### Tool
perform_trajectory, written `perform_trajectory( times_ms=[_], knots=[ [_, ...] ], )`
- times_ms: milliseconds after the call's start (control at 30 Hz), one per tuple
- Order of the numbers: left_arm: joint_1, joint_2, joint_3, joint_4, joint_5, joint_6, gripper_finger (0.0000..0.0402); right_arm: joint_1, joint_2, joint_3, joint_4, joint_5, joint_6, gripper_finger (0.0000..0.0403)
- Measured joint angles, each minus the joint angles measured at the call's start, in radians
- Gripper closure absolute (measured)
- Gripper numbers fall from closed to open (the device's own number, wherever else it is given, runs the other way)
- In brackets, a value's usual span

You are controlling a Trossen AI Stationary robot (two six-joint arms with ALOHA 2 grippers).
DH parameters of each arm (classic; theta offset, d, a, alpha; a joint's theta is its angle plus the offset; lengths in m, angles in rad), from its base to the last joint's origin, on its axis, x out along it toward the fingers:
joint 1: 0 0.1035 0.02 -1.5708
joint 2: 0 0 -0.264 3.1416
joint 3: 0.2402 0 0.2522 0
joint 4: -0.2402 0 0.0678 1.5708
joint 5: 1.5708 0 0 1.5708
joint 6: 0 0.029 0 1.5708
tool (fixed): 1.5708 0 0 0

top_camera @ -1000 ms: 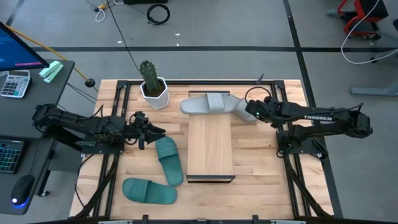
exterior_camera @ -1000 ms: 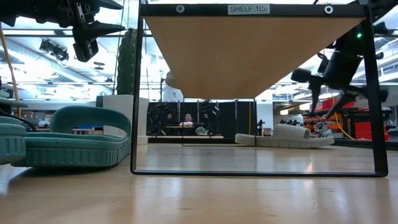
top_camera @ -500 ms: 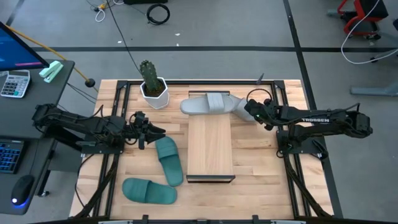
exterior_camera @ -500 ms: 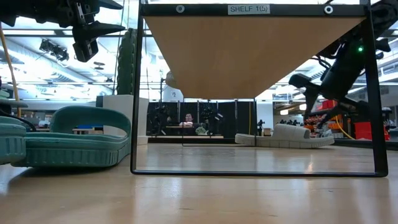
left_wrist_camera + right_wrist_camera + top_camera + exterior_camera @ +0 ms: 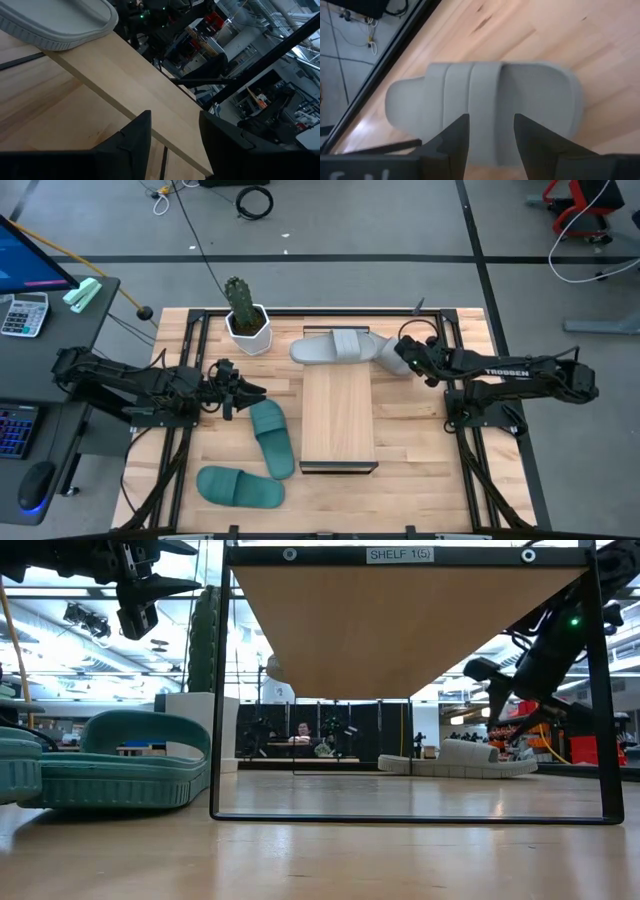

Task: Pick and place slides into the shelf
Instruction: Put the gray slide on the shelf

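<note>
We see our right gripper (image 5: 490, 132), fingers parted, over a grey slide (image 5: 485, 112) at the shelf's (image 5: 338, 415) one o'clock.

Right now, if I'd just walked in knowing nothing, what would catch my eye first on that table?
Probably the shelf, a pale plank rack in the table's middle, with nothing under it in the low view. Two teal slides lie left of it, and one grey slide lies on its back end, the other on the table at its back right. The right end effector hangs open over a grey slide, while the left end effector waits open beside the teal pair.
</note>
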Motion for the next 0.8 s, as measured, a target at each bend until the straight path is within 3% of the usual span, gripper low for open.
perform_trajectory(
  times_ms=[800],
  knots=[
    [0.000, 0.000, 0.000, 0.000, 0.000, 0.000, 0.0230, -0.065, 0.168, 0.002, 0.183, -0.066, -0.068, 0.0240]
  ],
)
